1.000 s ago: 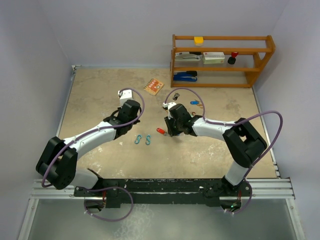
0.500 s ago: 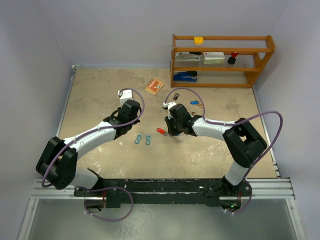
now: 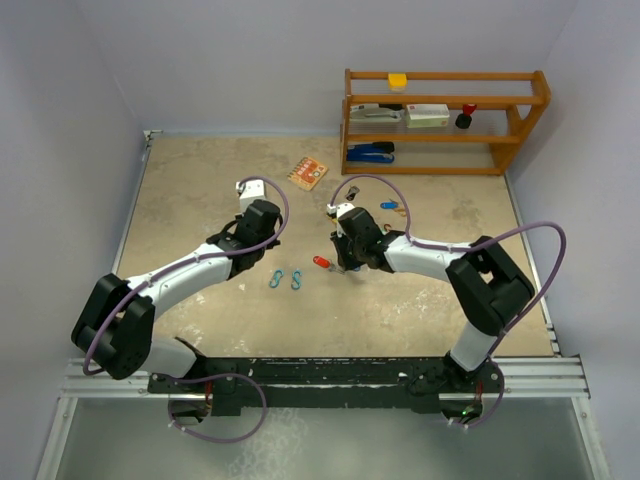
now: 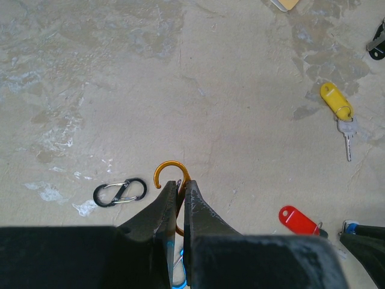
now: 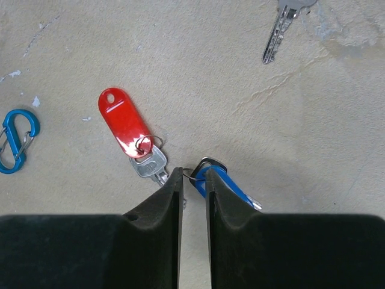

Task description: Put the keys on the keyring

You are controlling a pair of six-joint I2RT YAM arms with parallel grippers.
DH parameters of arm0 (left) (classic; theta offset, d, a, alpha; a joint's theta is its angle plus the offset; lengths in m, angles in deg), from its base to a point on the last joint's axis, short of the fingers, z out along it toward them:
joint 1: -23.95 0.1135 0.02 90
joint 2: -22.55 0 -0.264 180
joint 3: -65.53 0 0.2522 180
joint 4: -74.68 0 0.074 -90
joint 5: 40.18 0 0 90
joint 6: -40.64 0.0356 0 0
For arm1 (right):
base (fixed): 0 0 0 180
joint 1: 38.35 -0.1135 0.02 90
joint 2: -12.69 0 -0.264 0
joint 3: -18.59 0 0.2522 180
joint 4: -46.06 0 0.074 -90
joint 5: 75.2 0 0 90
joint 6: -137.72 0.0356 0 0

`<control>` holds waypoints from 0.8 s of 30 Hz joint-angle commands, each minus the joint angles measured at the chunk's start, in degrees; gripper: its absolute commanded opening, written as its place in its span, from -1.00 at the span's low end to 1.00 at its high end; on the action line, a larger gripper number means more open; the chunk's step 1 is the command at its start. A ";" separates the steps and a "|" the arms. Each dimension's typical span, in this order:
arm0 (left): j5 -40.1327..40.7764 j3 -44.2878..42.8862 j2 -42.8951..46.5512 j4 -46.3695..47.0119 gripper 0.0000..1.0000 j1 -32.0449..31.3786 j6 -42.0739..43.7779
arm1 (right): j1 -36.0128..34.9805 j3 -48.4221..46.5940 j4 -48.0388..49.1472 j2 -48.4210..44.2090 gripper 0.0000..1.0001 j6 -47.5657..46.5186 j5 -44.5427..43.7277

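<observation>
My left gripper (image 4: 181, 182) is shut on the keyring (image 4: 170, 169), an orange hook whose open curve sticks out past the fingertips. A yellow-tagged key (image 4: 335, 102) lies to the far right in the left wrist view, and the red tag (image 4: 298, 220) lies nearer. In the right wrist view my right gripper (image 5: 194, 171) stands low over the table, its jaws a narrow gap apart. The small ring of the blue-tagged key (image 5: 225, 183) lies between the tips, its tag partly under the right finger. A red-tagged key (image 5: 123, 123) lies just left of them.
A black S-clip (image 4: 120, 192) lies left of the keyring. Blue clips (image 3: 276, 278) lie between the arms. Another silver key (image 5: 278, 30) lies ahead of the right gripper. A wooden shelf (image 3: 440, 120) stands at the back right, and an orange card (image 3: 308, 174) lies on the table.
The right gripper's jaws have narrowed around the blue key's ring. The left arm has not moved.
</observation>
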State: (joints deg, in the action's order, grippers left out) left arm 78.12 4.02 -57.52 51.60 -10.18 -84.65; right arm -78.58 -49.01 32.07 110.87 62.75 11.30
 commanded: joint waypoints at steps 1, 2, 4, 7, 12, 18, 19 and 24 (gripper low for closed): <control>-0.39 -0.03 1.01 2.42 -1.00 0.47 0.46 | -0.18 -0.51 -0.03 -3.66 -0.69 0.18 -1.23; -0.43 0.06 1.04 2.46 -1.00 0.51 0.35 | -0.28 -0.59 -0.11 -3.95 -0.69 0.22 -1.35; -0.42 0.03 0.98 2.62 -1.00 0.48 0.31 | -0.25 -0.64 -0.12 -4.48 -0.69 0.20 -1.97; -0.62 0.02 0.59 2.94 -1.00 0.48 0.31 | -0.27 -1.01 -0.33 -5.08 -0.68 1.06 -2.96; -1.34 -0.07 0.01 3.16 -1.00 0.48 0.31 | -0.27 -2.57 -1.24 -4.52 -0.67 3.74 -2.95; -1.34 0.05 0.18 3.17 -1.00 0.47 0.35 | -0.15 -4.22 -2.14 -3.77 -0.55 3.67 -3.42; -1.33 0.03 0.26 3.11 -1.00 0.47 0.36 | -0.21 -4.49 -2.48 -3.56 -0.54 3.38 -3.43; -1.37 -0.06 0.35 3.08 -1.00 0.48 0.45 | -0.20 -4.72 -2.82 -1.79 -0.49 2.59 -3.44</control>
State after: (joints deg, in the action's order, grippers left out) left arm 77.02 4.02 -57.58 52.73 -10.18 -84.67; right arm -78.58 -51.59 30.61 107.59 65.57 9.29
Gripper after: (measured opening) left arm 0.022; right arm 0.245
